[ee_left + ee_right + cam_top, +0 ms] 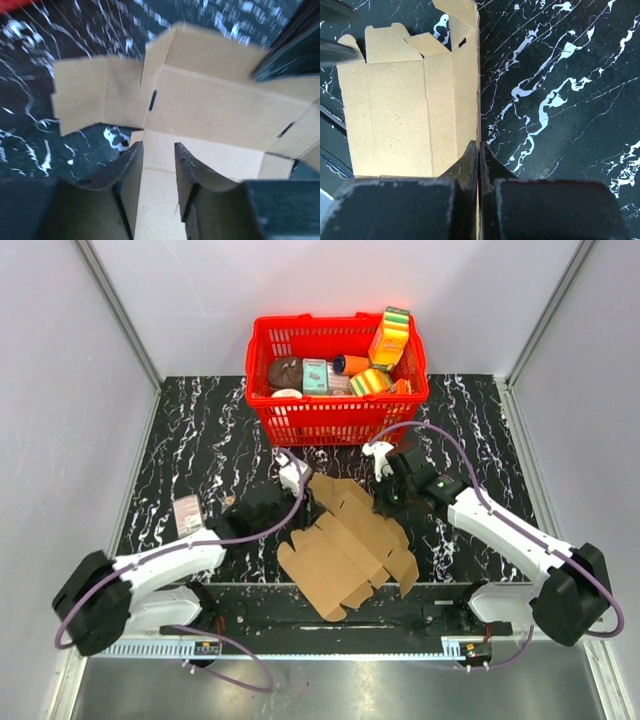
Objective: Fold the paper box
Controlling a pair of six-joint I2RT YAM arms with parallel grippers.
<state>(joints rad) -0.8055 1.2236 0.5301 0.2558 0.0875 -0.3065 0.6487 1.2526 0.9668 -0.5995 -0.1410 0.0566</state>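
- The paper box (pixel 345 550) is a brown cardboard sheet that is held up at a slant over the front part of the tabletop (pixel 200 430). It is in front of the red basket (pixel 330 422) and between the two arms. Some flaps at its far end stand up a little.
- The right hand (pixel 479 146) has its fingers together. As far as its wrist view shows, it pinches the thin edge of a raised side panel.
- The left hand (pixel 157 146) has its fingers apart, with nothing in the gap. It does not seem to squeeze anything.
- I judge the sheet to be light and rather stiff. It should bend easily along the pressed fold lines and slide easily on the smooth tabletop.
- A good place to take hold is a panel edge near a fold line. The small tabs are a poor choice, because they can crease or tear.
- One hand should keep the sheet in place while the other folds, otherwise the sheet will probably turn or slip away.
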